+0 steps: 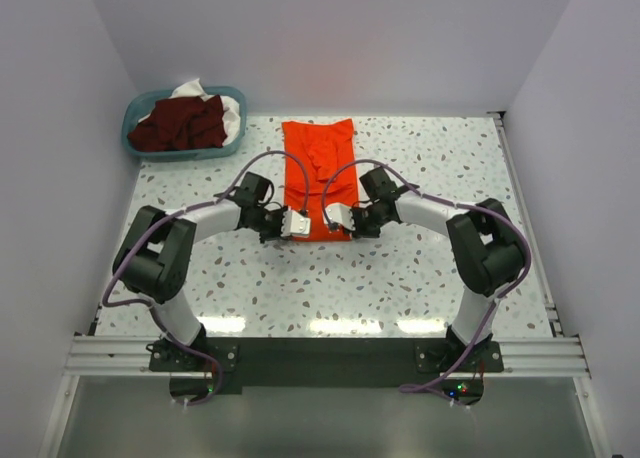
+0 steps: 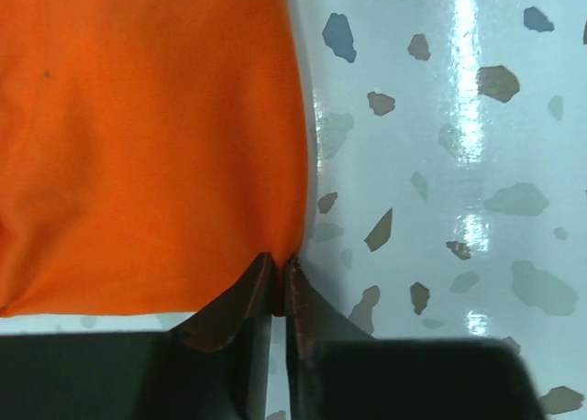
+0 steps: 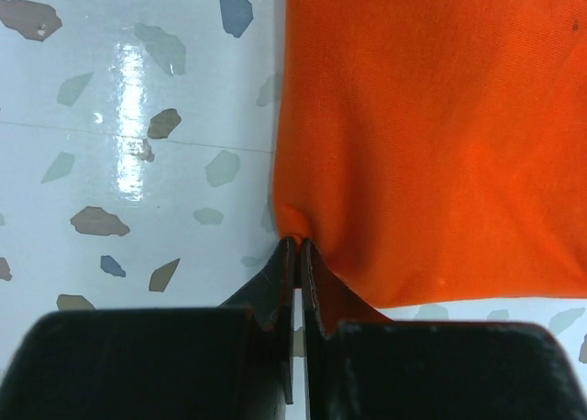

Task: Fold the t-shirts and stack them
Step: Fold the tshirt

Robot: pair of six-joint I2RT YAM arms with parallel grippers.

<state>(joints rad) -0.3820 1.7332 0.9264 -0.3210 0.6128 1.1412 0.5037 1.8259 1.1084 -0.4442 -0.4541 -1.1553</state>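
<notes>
A bright orange-red t-shirt (image 1: 318, 168) lies folded into a long strip in the middle of the table. My left gripper (image 1: 293, 224) is shut on its near left corner; in the left wrist view the tips (image 2: 280, 259) pinch the cloth edge of the shirt (image 2: 147, 145). My right gripper (image 1: 335, 218) is shut on the near right corner; in the right wrist view the tips (image 3: 295, 244) pinch the edge of the shirt (image 3: 431, 136). Dark maroon shirts (image 1: 185, 123) and white cloth (image 1: 228, 108) lie in the basket.
A teal plastic basket (image 1: 135, 143) stands at the back left corner of the speckled table (image 1: 430, 268). White walls close in the table on the left, back and right. Both arms bend inward to the shirt's near end.
</notes>
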